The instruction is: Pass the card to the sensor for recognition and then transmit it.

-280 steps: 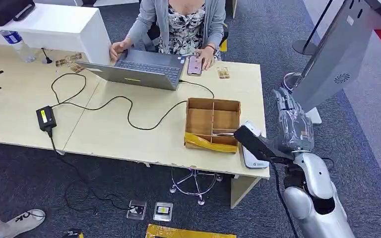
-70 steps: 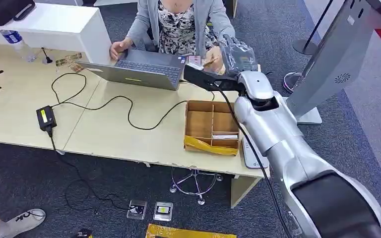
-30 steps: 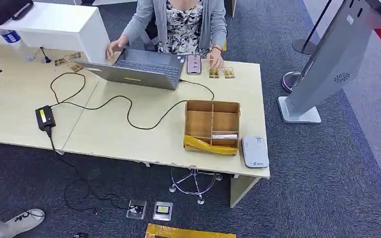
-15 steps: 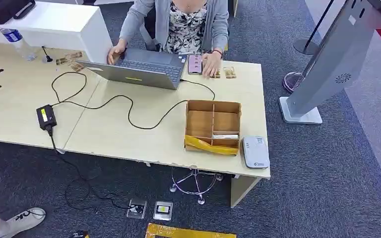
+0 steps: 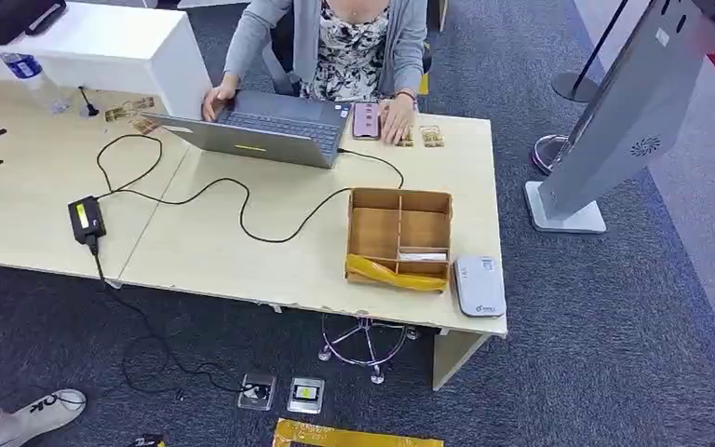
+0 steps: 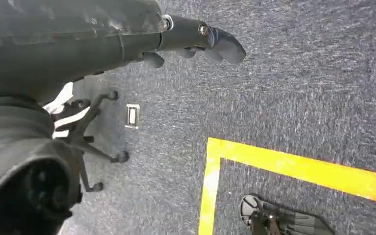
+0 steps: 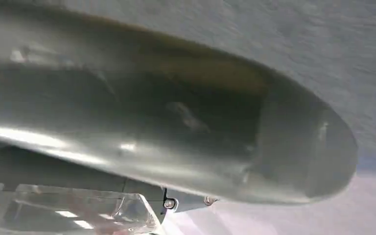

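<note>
Pale wood tabletop (image 5: 242,251) is carrying two cards (image 5: 419,137) at its far edge, beside a person's hand (image 5: 394,121). The left hand (image 6: 196,41) is hanging, fingers apart, holding nothing; the right hand's (image 7: 176,132) fingers I cannot tell. Miscounting could repeat the handover.

Left hand (image 6: 196,41) hangs with fingers extended, holding nothing; right hand (image 7: 176,127) is blurred

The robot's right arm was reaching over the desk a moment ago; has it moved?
Yes. It has pulled back off the desk, away from the wooden box it stretched past, and out of the head view.
</note>
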